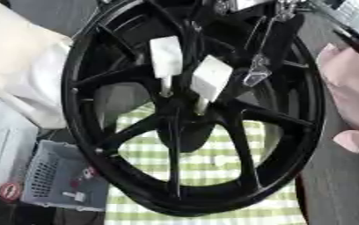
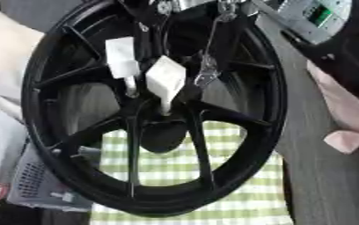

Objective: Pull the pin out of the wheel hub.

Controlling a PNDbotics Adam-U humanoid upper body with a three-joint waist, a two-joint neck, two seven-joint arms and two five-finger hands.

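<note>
a big black wheel (image 1: 190, 132) lies flat and fills the view, its near rim over a green-and-white checked cloth (image 1: 213, 169) on the grey counter (image 1: 340, 184). two white block-headed pins (image 1: 211, 81) sit side by side in the hub, just above its centre, their thin stems pointing down into it. a pink cloth (image 1: 352, 101) lies to the right, and a grey basket (image 1: 59, 176) sits at lower left. a metal-and-black arm part (image 2: 210, 70) hangs over the spokes near the pins; i cannot tell how the fingers stand.
</note>
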